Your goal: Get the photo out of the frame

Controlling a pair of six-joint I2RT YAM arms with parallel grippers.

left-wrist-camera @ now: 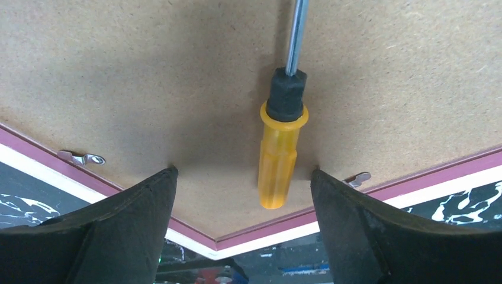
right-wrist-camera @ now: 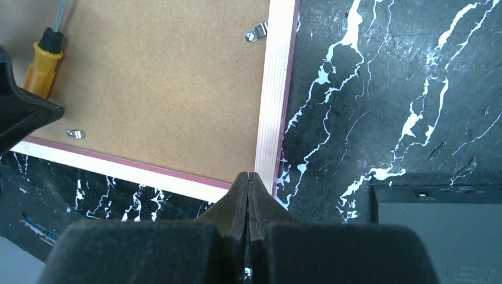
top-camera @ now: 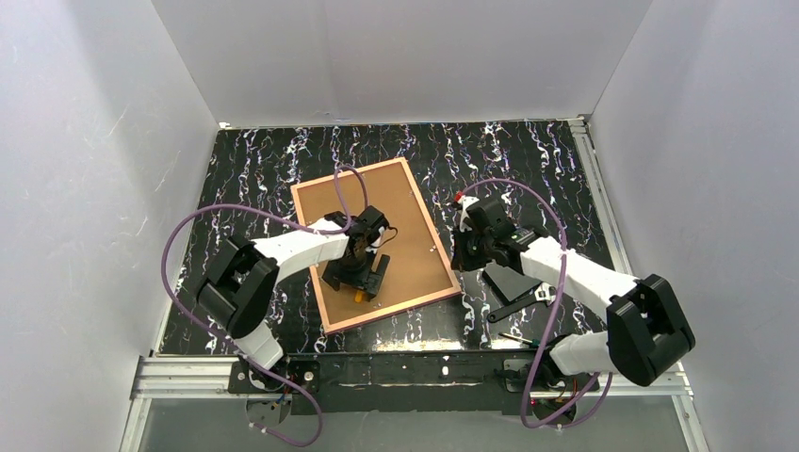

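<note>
a black marbled table (top-camera: 528, 160) is enclosed by white walls. the left gripper (left-wrist-camera: 241, 177) is held apart over a screwdriver (left-wrist-camera: 278, 171) lying on the backing board (left-wrist-camera: 148, 77). the right gripper (right-wrist-camera: 248, 183) is pressed together beside the frame (right-wrist-camera: 275, 89) corner. the frame is laid back-up, long axis running away from the bases, tilted slightly left. the photo is hidden beneath; it is judged light, flimsy and crease-prone, best taken by an edge.
</note>
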